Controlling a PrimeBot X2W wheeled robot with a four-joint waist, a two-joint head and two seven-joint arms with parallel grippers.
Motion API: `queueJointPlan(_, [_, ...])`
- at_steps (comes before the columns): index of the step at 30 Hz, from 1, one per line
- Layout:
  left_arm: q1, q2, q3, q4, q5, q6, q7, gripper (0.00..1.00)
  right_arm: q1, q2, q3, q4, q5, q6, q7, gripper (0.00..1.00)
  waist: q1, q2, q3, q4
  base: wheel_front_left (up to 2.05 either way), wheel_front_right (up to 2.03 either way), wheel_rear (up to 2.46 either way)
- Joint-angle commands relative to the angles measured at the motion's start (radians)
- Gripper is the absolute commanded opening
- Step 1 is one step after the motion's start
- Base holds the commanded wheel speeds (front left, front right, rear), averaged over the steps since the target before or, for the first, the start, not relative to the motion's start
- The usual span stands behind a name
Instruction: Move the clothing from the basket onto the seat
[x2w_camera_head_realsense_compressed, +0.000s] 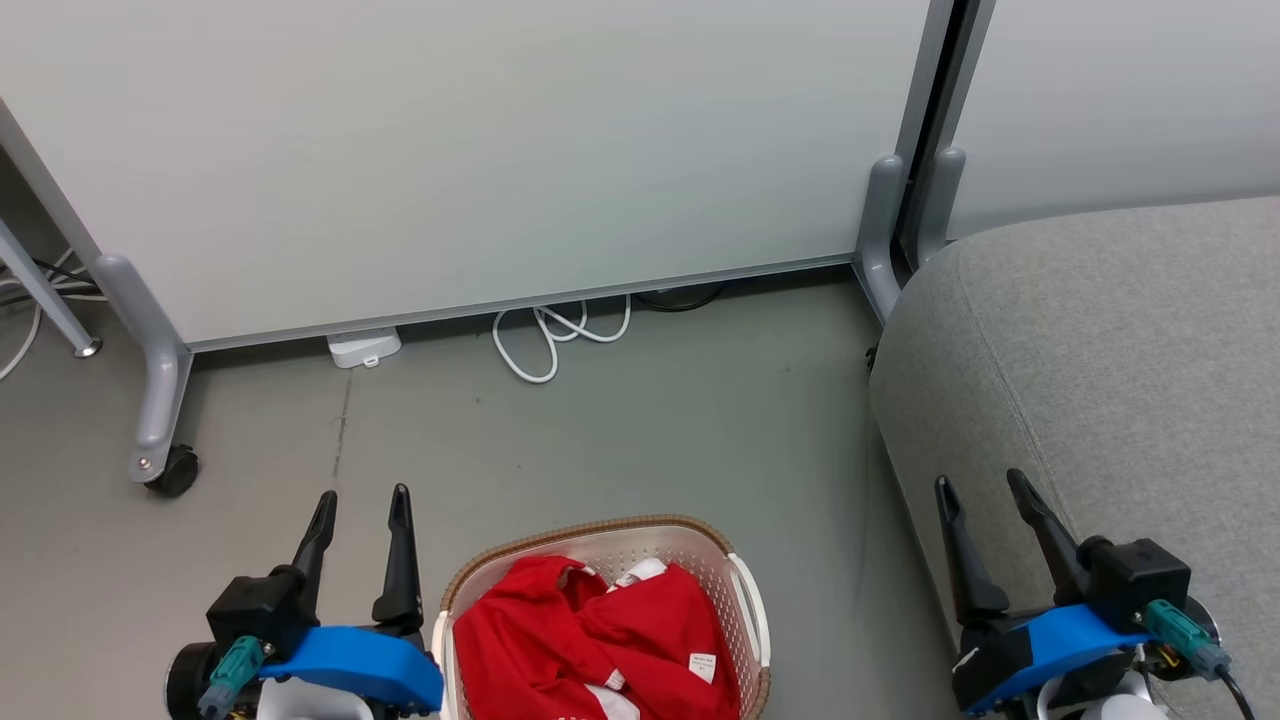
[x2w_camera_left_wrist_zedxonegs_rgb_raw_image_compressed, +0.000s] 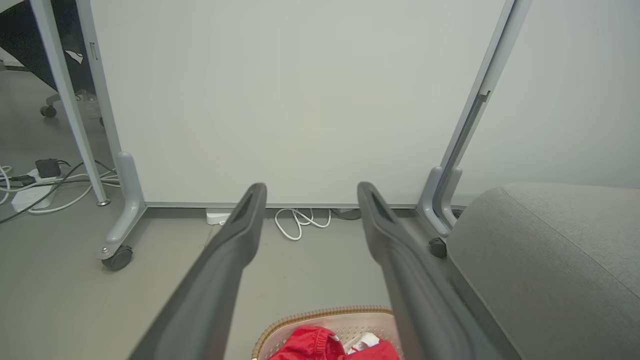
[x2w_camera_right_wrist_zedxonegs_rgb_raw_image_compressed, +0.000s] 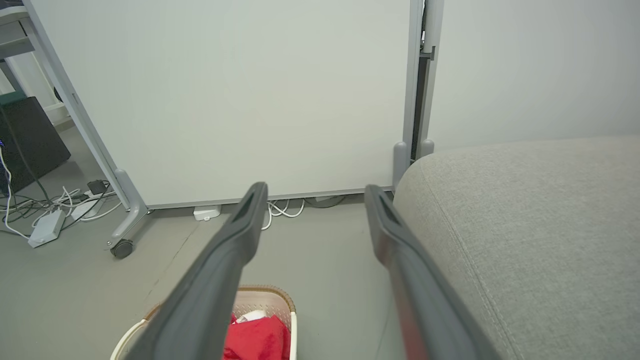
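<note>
One basket (x2w_camera_head_realsense_compressed: 590, 527) holds bunched red clothing (x2w_camera_head_realsense_compressed: 560, 630), pieces uncountable. One grey seat (x2w_camera_head_realsense_compressed: 1100, 340) stands at its right. Left gripper (x2w_camera_head_realsense_compressed: 364, 492) and right gripper (x2w_camera_head_realsense_compressed: 978, 478): fingers spread apart.

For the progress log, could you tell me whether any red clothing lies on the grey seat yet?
No, the clothing sits in the basket, and the seat shows bare fabric.

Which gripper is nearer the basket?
Left. The left gripper is close beside the basket, on its left; the right gripper is farther off to its right, at the seat.
</note>
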Motion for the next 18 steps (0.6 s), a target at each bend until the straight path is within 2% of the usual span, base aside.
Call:
queueJointPlan(1, [-0.018,0.0,-0.002,0.006,0.018,-0.006,-0.01,1.0,0.002,-0.006,0.001,-0.002,-0.023,0.0,-0.009,1.0,0.0,-0.0001,0.0,0.0,0.0,0.0,0.0])
queueJointPlan(11, [-0.024,-0.002,-0.003,0.024,0.07,-0.008,-0.027,1.0,0.002,-0.007,0.004,-0.004,-0.091,0.001,-0.025,1.0,0.0,-0.0001,0.005,0.002,0.0,0.0,0.0])
queueJointPlan(18, [-0.025,-0.005,0.004,0.03,0.06,-0.009,-0.027,1.0,-0.002,-0.007,0.003,0.0,-0.087,0.001,-0.023,1.0,0.0,-0.0001,0.006,0.003,0.0,0.0,0.0])
